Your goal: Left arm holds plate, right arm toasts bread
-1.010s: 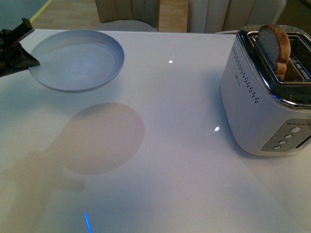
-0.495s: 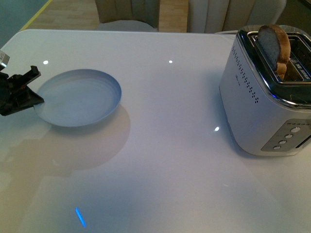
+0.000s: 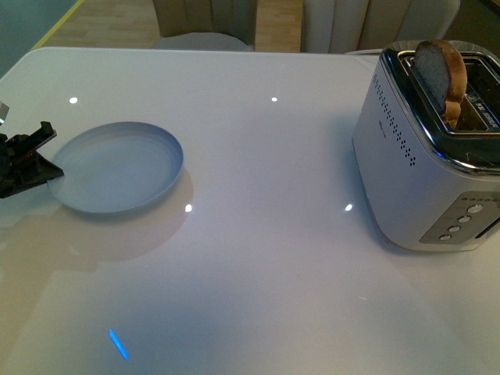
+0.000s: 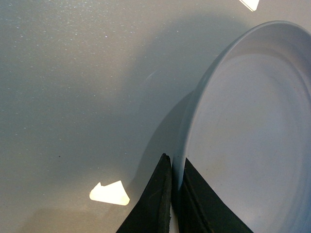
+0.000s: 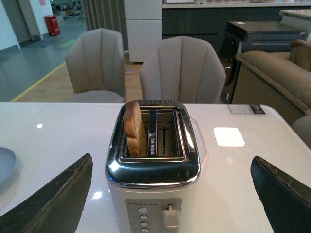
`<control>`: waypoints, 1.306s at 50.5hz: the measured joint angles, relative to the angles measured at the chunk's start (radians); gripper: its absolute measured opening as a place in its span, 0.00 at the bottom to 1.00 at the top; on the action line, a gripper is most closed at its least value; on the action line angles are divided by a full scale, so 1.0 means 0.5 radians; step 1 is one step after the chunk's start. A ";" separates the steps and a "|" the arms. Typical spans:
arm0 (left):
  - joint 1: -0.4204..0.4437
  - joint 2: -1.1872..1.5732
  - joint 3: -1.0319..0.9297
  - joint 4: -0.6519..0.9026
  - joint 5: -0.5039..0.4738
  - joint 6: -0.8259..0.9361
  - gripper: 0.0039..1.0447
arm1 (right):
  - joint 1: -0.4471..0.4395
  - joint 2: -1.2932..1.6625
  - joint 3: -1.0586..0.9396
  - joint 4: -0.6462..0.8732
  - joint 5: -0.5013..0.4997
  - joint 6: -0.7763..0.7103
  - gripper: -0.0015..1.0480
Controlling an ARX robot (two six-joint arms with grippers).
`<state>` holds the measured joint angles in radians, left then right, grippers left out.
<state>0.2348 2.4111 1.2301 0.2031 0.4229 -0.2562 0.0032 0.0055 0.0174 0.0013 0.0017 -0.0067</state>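
The pale blue-grey plate (image 3: 117, 166) sits low over the white table at the left, empty. My left gripper (image 3: 48, 168) is shut on its left rim; in the left wrist view the black jaws pinch the plate (image 4: 243, 145) at its edge, gripper (image 4: 176, 167). A slice of bread (image 3: 441, 78) stands upright, half out of a slot of the white toaster (image 3: 422, 164) at the right. In the right wrist view the bread (image 5: 133, 127) shows in the left slot of the toaster (image 5: 153, 170). My right gripper (image 5: 170, 194) is open, its fingers (image 5: 58, 199) wide apart in front of the toaster, out of the front view.
The toaster's lever (image 5: 169, 213) and round buttons (image 5: 142, 221) face my right gripper. Two padded chairs (image 5: 182, 70) stand behind the table's far edge. A blue light streak (image 3: 117, 344) lies on the table near the front.
The plate and my left gripper have come down and nearer, from raised at the far left to low over the table. Its shadow has shrunk under it. The bread and toaster have not moved.
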 joint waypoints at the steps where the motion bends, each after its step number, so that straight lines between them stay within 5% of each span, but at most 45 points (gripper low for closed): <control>1: 0.005 0.005 0.002 -0.001 0.000 0.006 0.02 | 0.000 0.000 0.000 0.000 0.000 0.000 0.92; 66: 0.068 0.119 0.061 0.021 0.011 0.093 0.02 | 0.000 0.000 0.000 0.000 0.000 0.000 0.92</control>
<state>0.2687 2.4706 1.2606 0.2134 0.4282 -0.2096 0.0032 0.0055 0.0174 0.0013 0.0017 -0.0067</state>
